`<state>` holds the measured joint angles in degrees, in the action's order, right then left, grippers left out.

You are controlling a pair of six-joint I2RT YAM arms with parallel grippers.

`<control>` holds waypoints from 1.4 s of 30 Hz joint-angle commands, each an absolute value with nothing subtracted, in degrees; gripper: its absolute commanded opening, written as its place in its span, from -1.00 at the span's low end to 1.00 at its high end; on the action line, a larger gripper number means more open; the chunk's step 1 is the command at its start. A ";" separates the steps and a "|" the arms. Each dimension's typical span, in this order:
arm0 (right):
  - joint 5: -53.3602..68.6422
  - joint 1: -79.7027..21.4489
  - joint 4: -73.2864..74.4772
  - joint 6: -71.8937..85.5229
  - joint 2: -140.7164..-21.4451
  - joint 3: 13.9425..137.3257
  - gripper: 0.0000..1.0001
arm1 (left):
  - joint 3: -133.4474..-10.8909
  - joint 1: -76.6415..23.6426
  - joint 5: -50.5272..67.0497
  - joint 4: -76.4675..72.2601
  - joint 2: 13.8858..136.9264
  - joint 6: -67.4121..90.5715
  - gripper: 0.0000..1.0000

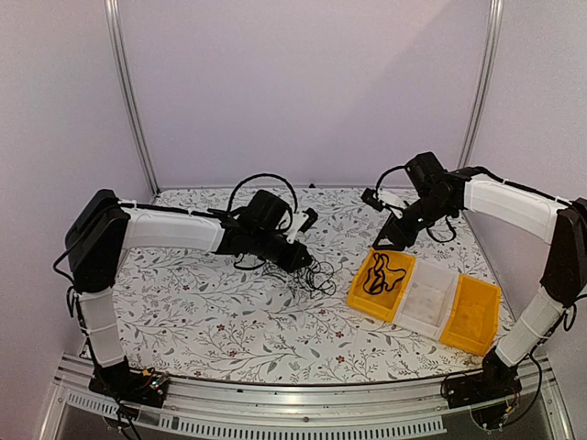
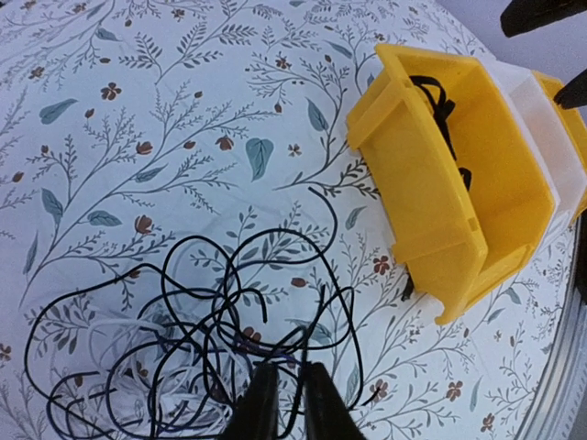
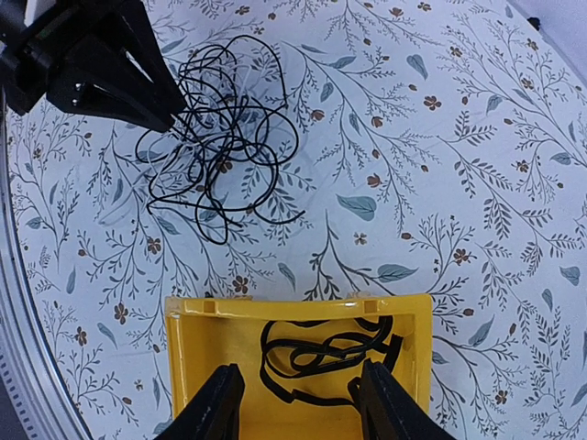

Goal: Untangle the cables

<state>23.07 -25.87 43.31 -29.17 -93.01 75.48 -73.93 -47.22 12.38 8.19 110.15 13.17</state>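
Left gripper (image 2: 292, 405) clenched at the tangle; right gripper (image 3: 301, 405) released over a bin.
Left jaws nearly together in the cables (image 2: 197, 335) on floral table (image 2: 138, 137); pinched strand unconfirmed. Right jaws half open above yellow bin (image 3: 197, 353) holding black cable (image 3: 321, 353).

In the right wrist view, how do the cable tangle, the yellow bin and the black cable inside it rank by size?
1. The yellow bin: largest, though cropped.
2. The cable tangle: next.
3. The black cable inside it: smallest.
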 commanded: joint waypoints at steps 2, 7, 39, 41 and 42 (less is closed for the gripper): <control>26.88 -26.09 42.64 -28.65 -92.10 76.65 -0.04 | -77.59 -46.95 14.85 8.89 110.10 10.99 -1.00; 34.13 -26.08 38.98 -27.70 -91.71 77.44 0.03 | -74.23 -46.95 16.31 6.26 101.89 10.55 -1.00; 54.44 -36.30 29.65 -11.04 -114.30 100.04 0.30 | -83.55 -46.94 9.13 6.53 80.15 14.36 -1.00; 54.68 -36.30 28.65 -10.24 -115.72 100.92 0.31 | -86.41 -47.01 8.52 6.40 79.92 15.07 -1.00; 54.86 -36.32 28.27 -9.99 -116.47 101.69 0.32 | -87.75 -46.95 8.21 6.23 79.90 15.58 -1.00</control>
<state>53.54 -36.25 31.75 -13.93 -113.40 99.90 -82.43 -47.22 9.89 8.10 82.08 13.65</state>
